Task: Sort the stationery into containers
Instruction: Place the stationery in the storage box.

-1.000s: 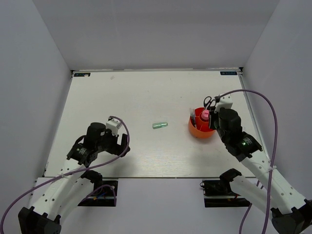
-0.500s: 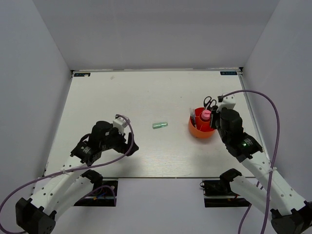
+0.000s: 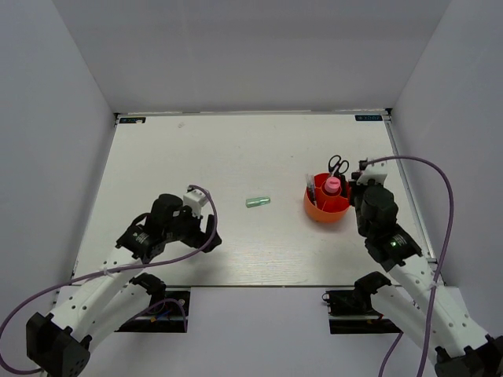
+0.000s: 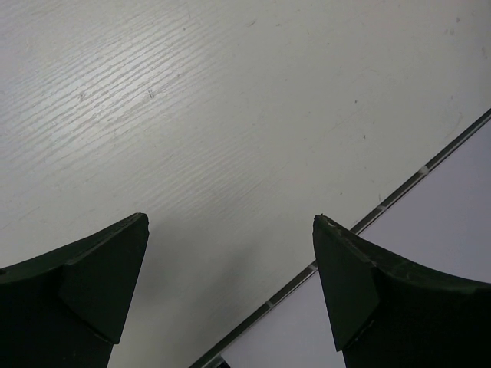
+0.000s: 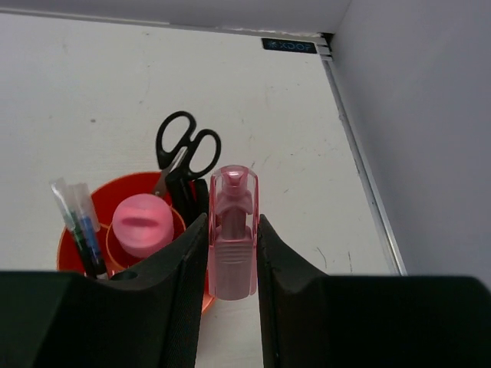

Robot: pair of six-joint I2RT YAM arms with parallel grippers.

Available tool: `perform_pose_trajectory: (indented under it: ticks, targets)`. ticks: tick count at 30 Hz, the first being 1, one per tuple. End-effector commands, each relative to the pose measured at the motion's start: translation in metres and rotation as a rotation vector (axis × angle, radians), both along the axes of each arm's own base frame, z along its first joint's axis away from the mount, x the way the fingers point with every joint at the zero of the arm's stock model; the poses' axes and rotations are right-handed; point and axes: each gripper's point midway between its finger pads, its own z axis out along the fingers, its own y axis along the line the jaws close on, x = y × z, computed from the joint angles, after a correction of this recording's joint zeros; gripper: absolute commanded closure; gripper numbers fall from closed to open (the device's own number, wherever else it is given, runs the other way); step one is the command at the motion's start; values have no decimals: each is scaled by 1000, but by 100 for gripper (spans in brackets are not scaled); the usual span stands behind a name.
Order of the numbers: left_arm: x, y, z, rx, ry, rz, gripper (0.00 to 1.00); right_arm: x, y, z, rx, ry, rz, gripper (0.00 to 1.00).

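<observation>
right gripper [image 5: 231, 226] pinching one translucent pink marker [image 5: 232, 253], left gripper [image 4: 230, 222] spread. One orange-red cup [image 3: 321, 214], one black-handled scissors [image 5: 181, 170] inside. One pale green marker [image 3: 257, 202] loose on counter [image 3: 196, 157].

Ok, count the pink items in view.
2. The fat pink tube stands in the orange-red cup; the pink marker is held upright in the right gripper, just beside that cup. More may be hidden inside the cup.
</observation>
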Motion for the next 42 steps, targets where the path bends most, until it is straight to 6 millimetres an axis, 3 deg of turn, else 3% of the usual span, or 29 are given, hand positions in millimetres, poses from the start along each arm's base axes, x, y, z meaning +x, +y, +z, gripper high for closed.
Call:
perform_pose_trajectory:
  ticks: [1,5,9,15,19,22,29,40,42]
  targets:
    - [3,1,17,-2,-40,7,3,-15,24,28,34,-145,209,100]
    - [1,2,21,-9,-55,4,2,-27,47,28,78,-179,360,100]
    - [-4,3,19,-23,-66,-9,2,-29,44,14,85,-133,344,100]
    - [-11,0,14,-51,-67,-32,2,-28,53,-18,144,-159,370,100]
    - [-15,-4,19,-83,-73,-58,2,-23,48,-43,143,-141,327,100]
    - [-16,-7,23,-100,-90,-74,0,-20,44,-30,172,-223,304,100]
    - [-21,-10,19,-106,-66,-104,0,-17,43,-25,252,-284,288,100]
    - [-23,-11,22,-117,-72,-116,0,-15,41,-62,266,-258,292,100]
    - [-23,-11,20,-116,-67,-116,0,-15,44,-61,264,-276,311,100]
